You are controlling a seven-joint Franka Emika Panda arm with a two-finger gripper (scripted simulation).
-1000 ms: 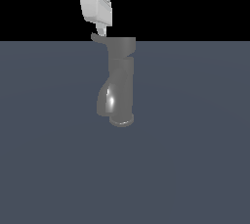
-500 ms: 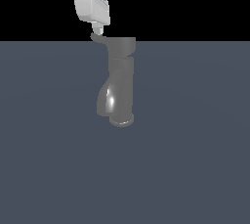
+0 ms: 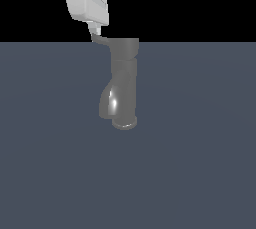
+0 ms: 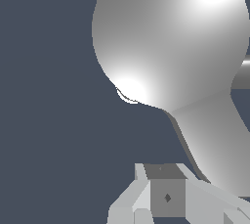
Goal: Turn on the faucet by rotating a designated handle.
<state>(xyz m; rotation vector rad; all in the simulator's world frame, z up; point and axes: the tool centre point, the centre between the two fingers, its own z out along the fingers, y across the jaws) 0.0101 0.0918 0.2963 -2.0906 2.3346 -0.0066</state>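
Observation:
The grey faucet (image 3: 124, 83) stands upright in the middle of the exterior view, with a shiny spout bulge toward that view's left and a round foot. The thin handle (image 3: 101, 39) sticks out from its cap toward the exterior view's left. My white gripper (image 3: 94, 32) hangs above the handle, and its fingertips reach down to the lever's outer end. The fingers look shut with nothing between them. In the wrist view the faucet's rounded shiny body (image 4: 171, 37) fills the upper right. The handle (image 4: 215, 140) runs from it toward my fingers (image 4: 166, 196).
A flat dark blue-grey floor (image 3: 200, 173) stretches around the faucet. Nothing else stands on it.
My gripper body has shifted toward the exterior view's left while its fingertips stay at the handle's end. The faucet and handle look almost unchanged.

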